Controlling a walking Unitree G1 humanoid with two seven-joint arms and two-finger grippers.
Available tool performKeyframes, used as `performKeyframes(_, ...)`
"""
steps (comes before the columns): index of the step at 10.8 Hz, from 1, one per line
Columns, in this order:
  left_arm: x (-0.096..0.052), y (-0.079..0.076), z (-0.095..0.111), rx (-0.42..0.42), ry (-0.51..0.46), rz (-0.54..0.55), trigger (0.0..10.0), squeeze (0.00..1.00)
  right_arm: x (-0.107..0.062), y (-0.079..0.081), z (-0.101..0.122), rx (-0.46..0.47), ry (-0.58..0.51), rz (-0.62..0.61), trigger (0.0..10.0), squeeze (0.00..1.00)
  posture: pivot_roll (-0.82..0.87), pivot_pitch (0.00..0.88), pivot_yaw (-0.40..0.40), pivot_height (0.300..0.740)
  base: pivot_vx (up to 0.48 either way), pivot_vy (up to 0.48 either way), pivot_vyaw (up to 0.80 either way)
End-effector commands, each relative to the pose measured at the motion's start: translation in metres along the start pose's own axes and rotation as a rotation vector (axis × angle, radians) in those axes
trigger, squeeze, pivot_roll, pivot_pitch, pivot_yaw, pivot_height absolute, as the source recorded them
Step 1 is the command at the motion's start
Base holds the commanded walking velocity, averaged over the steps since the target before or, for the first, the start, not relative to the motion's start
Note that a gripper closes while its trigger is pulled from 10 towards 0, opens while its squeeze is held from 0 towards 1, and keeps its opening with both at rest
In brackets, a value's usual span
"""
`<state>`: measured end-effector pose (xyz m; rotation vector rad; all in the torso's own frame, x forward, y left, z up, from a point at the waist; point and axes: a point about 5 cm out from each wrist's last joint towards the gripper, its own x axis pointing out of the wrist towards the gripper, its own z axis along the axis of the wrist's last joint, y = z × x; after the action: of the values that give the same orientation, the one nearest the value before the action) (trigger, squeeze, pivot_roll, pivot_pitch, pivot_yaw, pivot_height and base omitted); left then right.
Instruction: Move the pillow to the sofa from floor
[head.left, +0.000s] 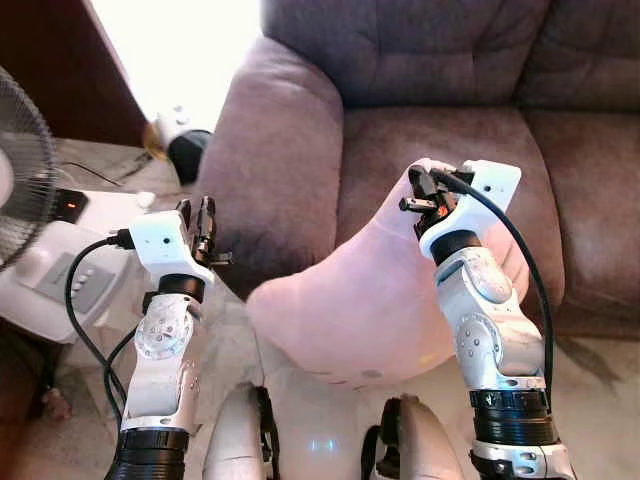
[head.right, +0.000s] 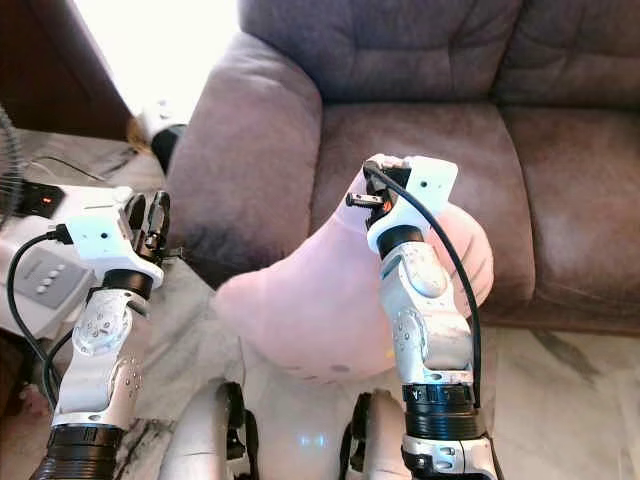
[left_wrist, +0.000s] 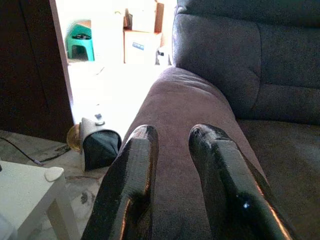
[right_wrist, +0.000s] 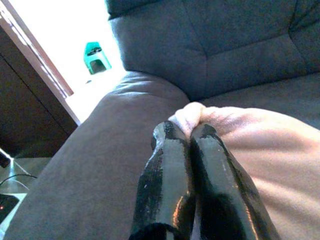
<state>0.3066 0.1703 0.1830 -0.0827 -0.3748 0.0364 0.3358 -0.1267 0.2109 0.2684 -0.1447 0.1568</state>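
1. Nearest to me, my right claw (right_wrist: 186, 137) has its two black fingers pressed together on a pinch of the one pink pillow (head.left: 370, 290), gripping its upper corner
2. My own right wrist and forearm cover the middle of that pillow from the head views, so I see only its left lobe and a strip on the right
3. The pillow hangs off the floor against the front edge of the sofa (head.left: 450, 150), its top corner over the seat cushion; its lower edge is in view in front of my body
4. My left claw (left_wrist: 172, 150) holds nothing, its two fingers a narrow gap apart, raised beside the sofa's left armrest (left_wrist: 185, 100)
5. To my left stands one white side table (left_wrist: 25, 185), with a fan (head.left: 20, 190) cut off at the frame edge
6. Farthest, past the armrest, glare washes out the doorway; I make out one green stool (left_wrist: 80, 45) and two cardboard boxes (left_wrist: 142, 45)
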Motion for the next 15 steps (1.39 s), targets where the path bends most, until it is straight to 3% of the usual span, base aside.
performKeyframes(1, -0.0031, 0.0034, -0.0048, -0.008, 0.026, 0.009, 10.0, 0.00, -0.0010, 0.0120, 0.0317, 0.001, -0.159, 0.061, 10.0, 0.00, 0.13, 0.158, -0.003, 0.665, 0.000, 0.000, 0.00)
performKeyframes(9, -0.0031, 0.0034, -0.0048, -0.008, 0.026, 0.009, 10.0, 0.00, -0.0010, 0.0120, 0.0317, 0.001, -0.159, 0.061, 10.0, 0.00, 0.13, 0.158, -0.003, 0.665, 0.000, 0.000, 0.00)
performKeyframes(11, -0.0043, -0.0012, -0.0138, -0.030, 0.087, -0.024, 10.0, 0.00, 0.0009, 0.0081, 0.0284, 0.003, -0.159, 0.047, 10.0, 0.00, 0.13, 0.152, 0.001, 0.665, 0.000, 0.000, 0.00)
performKeyframes(15, -0.0036, -0.0001, -0.0131, -0.027, 0.087, -0.022, 10.0, 0.00, 0.0006, 0.0089, 0.0278, -0.002, -0.156, 0.050, 10.0, 0.00, 0.13, 0.153, 0.002, 0.734, 0.000, 0.000, 0.00)
